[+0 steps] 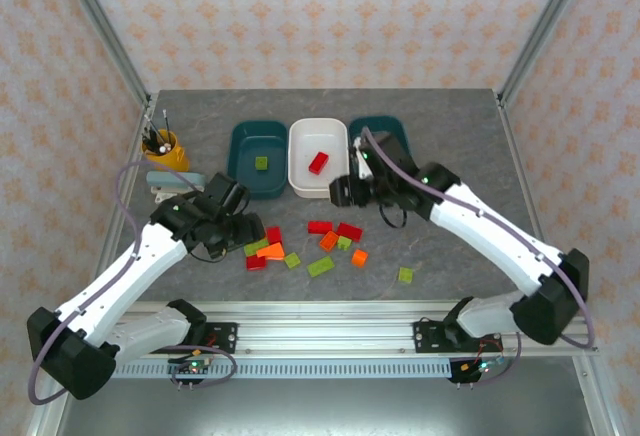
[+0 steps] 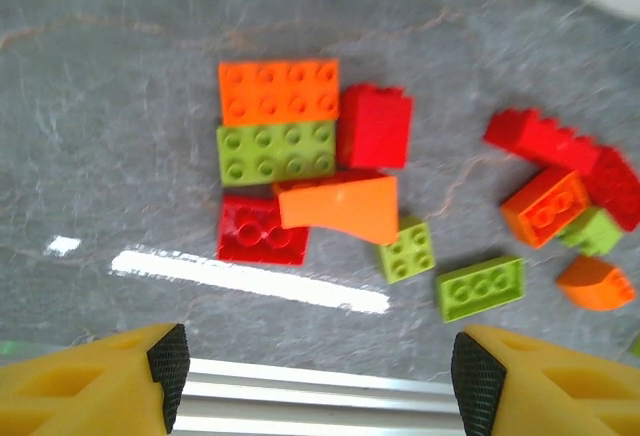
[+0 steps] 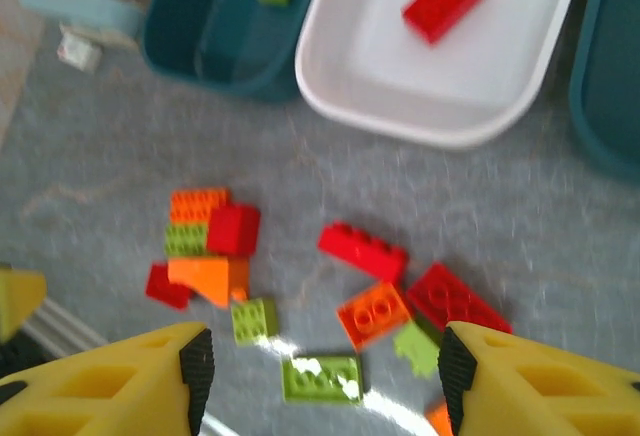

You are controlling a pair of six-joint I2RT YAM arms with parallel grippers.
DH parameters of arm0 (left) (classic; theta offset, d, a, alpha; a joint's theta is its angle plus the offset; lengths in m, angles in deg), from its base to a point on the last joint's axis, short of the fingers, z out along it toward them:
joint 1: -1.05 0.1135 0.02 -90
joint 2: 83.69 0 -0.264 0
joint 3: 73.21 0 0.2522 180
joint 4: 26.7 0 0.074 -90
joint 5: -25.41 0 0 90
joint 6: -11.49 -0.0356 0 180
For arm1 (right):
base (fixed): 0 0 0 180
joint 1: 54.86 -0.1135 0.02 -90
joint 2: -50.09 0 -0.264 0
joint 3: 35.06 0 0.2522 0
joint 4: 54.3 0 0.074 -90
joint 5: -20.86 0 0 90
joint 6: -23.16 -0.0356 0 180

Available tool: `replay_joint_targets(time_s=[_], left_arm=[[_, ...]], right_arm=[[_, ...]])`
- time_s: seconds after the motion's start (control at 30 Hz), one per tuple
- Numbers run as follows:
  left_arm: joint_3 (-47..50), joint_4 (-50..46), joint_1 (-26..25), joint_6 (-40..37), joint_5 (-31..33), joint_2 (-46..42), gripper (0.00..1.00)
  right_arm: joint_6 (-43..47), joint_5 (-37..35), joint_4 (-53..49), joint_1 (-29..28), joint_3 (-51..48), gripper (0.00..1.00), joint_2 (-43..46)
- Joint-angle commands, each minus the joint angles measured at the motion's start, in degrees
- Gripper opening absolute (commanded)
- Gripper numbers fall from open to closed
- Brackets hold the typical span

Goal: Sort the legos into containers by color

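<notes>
My left tool [image 2: 320,366] hangs released, jaws wide with nothing between them, over the legos [image 1: 300,244] lying loose mid-counter [image 1: 450,156] toward the near edge. I judge it is lined up to choose one. My right tool [image 3: 325,366] is likewise released and empty, poised between that scatter and the white tray [image 1: 300,178]. The trays sit in a row toward the far edge. A red brick [image 1: 319,163] lies in the white one and a green brick [image 1: 262,163] in the left teal tray [image 1: 240,171]. The right teal tray [image 1: 380,126], partly behind my arm, likely awaits orange.
</notes>
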Motion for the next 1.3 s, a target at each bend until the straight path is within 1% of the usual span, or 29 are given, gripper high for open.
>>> replay_joint_targets(time_s=[0.0, 0.13, 0.27, 0.33, 0.4, 0.47, 0.57, 0.7, 0.9, 1.0, 1.1, 1.2, 1.27], left_arm=[[4.5, 0.9, -0.7, -1.4, -2.8, 0.4, 0.72], [8.2, 4.7, -3.4, -1.4, -3.1, 3.0, 0.74], [9.7, 7.4, -6.4, -2.1, -1.8, 6.9, 0.75], [10.4, 7.8, -7.0, -2.3, -0.3, 8.8, 0.76], [11.3, 9.4, -7.0, -2.6, 0.5, 10.2, 0.77], [11.9, 11.7, -7.0, -2.9, 0.7, 11.5, 0.81], [11.7, 13.9, -7.0, -4.2, 1.0, 14.3, 0.82], [10.9, 14.5, -6.9, -6.5, 3.4, 18.4, 0.82], [9.8, 15.1, -5.3, -9.6, 6.8, 22.6, 0.78], [9.7, 17.0, -4.8, -10.7, 5.9, 23.5, 0.73], [9.8, 18.9, -4.8, -11.6, 5.1, 24.5, 0.66], [9.5, 19.7, -4.8, -12.4, 5.0, 25.5, 0.58], [9.2, 19.5, -4.8, -12.7, 5.1, 25.7, 0.49]], right_arm=[[1.7, 2.6, 3.2, -2.4, -6.8, 0.65, 4.8], [1.3, 4.3, 6.3, -5.2, -14.2, 0.67, 6.7], [0.0, 3.0, 7.1, -7.1, -15.8, 0.67, 6.7], [-0.6, 2.6, 7.5, -7.3, -15.7, 0.67, 6.7], [-0.9, 2.5, 7.9, -7.3, -15.4, 0.67, 6.7], [-0.9, 2.6, 8.1, -7.3, -15.2, 0.67, 6.5], [-0.6, 2.9, 7.6, -7.3, -14.9, 0.67, 6.1], [-0.5, 3.5, 7.3, -7.3, -14.5, 0.67, 6.2], [-1.3, 4.4, 7.6, -7.3, -14.3, 0.67, 6.4], [-1.9, 4.4, 7.8, -7.3, -14.5, 0.67, 6.6], [-2.4, 4.4, 8.0, -7.3, -14.7, 0.67, 6.6], [-2.6, 4.4, 7.9, -7.3, -14.8, 0.67, 6.6], [-2.6, 4.3, 7.8, -7.3, -14.8, 0.67, 6.5]])
